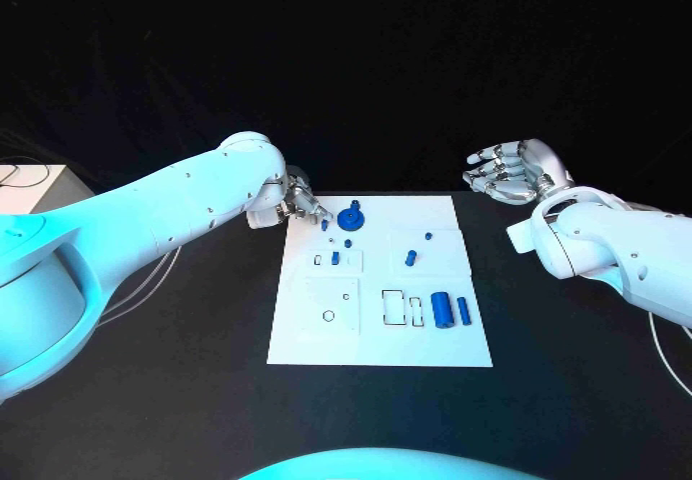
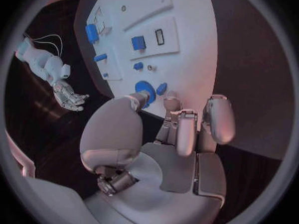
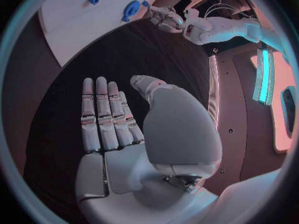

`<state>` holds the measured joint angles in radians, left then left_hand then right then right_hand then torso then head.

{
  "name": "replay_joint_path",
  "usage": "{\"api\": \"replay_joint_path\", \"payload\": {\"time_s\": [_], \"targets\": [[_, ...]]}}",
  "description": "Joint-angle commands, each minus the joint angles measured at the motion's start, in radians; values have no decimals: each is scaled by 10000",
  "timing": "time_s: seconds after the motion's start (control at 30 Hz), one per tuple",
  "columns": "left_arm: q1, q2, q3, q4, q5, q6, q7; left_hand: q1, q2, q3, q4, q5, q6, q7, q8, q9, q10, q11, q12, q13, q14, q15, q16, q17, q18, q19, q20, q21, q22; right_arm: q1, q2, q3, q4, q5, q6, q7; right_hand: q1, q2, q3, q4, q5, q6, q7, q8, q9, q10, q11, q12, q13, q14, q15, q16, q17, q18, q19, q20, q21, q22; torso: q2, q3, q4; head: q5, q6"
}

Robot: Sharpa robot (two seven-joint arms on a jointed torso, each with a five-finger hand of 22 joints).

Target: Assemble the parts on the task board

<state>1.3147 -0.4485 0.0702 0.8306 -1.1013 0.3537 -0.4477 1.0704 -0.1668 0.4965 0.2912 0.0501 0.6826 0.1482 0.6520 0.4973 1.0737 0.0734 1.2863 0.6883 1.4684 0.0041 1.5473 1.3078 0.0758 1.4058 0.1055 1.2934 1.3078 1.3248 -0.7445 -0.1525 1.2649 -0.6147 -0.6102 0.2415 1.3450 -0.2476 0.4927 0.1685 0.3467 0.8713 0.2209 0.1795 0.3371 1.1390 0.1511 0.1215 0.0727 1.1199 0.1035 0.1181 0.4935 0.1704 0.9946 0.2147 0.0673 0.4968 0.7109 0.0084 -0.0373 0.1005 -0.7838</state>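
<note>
Task board (image 1: pixel 433 345): flat white rectangular plate, centre of black table (image 1: pixel 173 400), with shallow outlined recesses. Left hand (image 1: pixel 299 203): at the board's far left corner, fingers curled, grasp cannot be told. Right hand (image 1: pixel 508 170): beyond far right corner, fingers straight, close together, empty. Round blue disc part (image 1: pixel 353 217): just beside left fingertips. Two blue cylinders (image 1: pixel 451 311): near right recesses.

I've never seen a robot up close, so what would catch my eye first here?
Probably the white board lying in the middle of the black table, dotted with small blue pieces. Next, the left hand, reaching down at the board's far left corner beside a round blue piece. The right hand hovers open, off the board's far right corner.
</note>
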Motion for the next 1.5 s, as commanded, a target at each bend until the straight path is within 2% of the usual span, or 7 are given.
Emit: {"api": "replay_joint_path", "payload": {"time_s": [0.03, 0.1, 0.23, 0.47, 0.8, 1.1, 1.5], "targets": [[16, 46, -3, -31, -248, -309, 215, 8, -95, -67, -14, 2, -34, 7, -30, -9, -61, -5, -38, -20, 444, 60, -57, 1405, -52, -52, 0, -56, 1270, -3, 21, 2, 1, -20, 135, 86, -99, 2, 1, -84, 53, 79, 23, -51, -12, 57, 21, 3, -10, 80, 23, -42, -15, 113, -26, 21, -6, -9, 11, 6, -3, 7, -11], [14, 67, -5, -45, -260, -382, 252, -4, -91, -93, -6, 2, -50, 18, -38, -10, -151, 7, -87, -124, 406, 71, -77, 1334, -35, -98, 9, -124, 1239, -3, 30, 2, 3, -20, 134, 87, -99, 2, 1, -84, 53, 79, 23, -51, -12, 57, 21, 3, -10, 80, 23, -42, -15, 113, -26, 21, -6, -9, 8, 10, -5, 11, -8], [12, 95, -8, -44, -215, -424, 313, -21, -73, -124, 1, 2, -48, 29, -32, -5, -209, 21, -115, -153, 394, 85, -84, 1321, -27, -127, 22, -162, 1223, -3, 37, 2, 8, -20, 136, 85, -99, 2, 1, -84, 53, 79, 23, -51, -12, 57, 21, 3, -10, 80, 23, -42, -15, 113, -26, 21, -6, -9, 19, -5, -10, -14, -37], [11, 122, -10, -38, -113, -336, 371, 72, -1, -120, -32, 4, 67, 20, 56, 36, -275, 21, -136, -145, 381, 97, -91, 1319, -17, -163, 45, -199, 1210, -3, 42, 2, 5, -20, 138, 85, -99, 2, 1, -84, 53, 79, 23, -51, -12, 57, 21, 3, -10, 80, 23, -42, -15, 113, -26, 21, -6, -9, -8, 9, 11, -87, -61], [11, 137, -21, -61, -105, -157, 386, 216, 74, -96, -48, 4, 259, -35, 264, 146, -311, -20, -142, -103, 367, 71, -100, 1311, -7, -191, 43, -228, 1202, -3, 65, 2, -8, -20, 148, 90, -99, 2, 1, -84, 53, 79, 23, -51, -12, 57, 21, 3, -10, 80, 23, -42, -15, 113, -26, 21, -6, -9, -12, 5, 31, -55, -81], [8, 219, -92, -121, -114, -60, 430, 342, 50, -77, -82, 3, 254, -50, 309, 179, -321, -37, -145, -83, 366, 56, -102, 1316, -1, -209, 33, -251, 1193, -4, 82, 2, -15, -20, 153, 97, -99, 2, 1, -84, 53, 79, 23, -51, -12, 57, 21, 3, -10, 80, 23, -42, -15, 113, -26, 21, -6, -9, -5, -6, 3, -31, -93], [1, 290, -194, -249, -93, -61, 481, 363, 71, -66, -64, 4, 265, -57, 332, 194, -314, -42, -141, -61, 365, 52, -103, 1316, 0, -213, 28, -255, 1192, -4, 84, 2, -10, -20, 152, 98, -120, 12, 13, -95, 59, 78, 25, -61, -15, 56, 23, -1, -25, 85, 25, -63, -24, 112, -19, 22, -4, -68, 5, -5, 11, -63, -110]]}}
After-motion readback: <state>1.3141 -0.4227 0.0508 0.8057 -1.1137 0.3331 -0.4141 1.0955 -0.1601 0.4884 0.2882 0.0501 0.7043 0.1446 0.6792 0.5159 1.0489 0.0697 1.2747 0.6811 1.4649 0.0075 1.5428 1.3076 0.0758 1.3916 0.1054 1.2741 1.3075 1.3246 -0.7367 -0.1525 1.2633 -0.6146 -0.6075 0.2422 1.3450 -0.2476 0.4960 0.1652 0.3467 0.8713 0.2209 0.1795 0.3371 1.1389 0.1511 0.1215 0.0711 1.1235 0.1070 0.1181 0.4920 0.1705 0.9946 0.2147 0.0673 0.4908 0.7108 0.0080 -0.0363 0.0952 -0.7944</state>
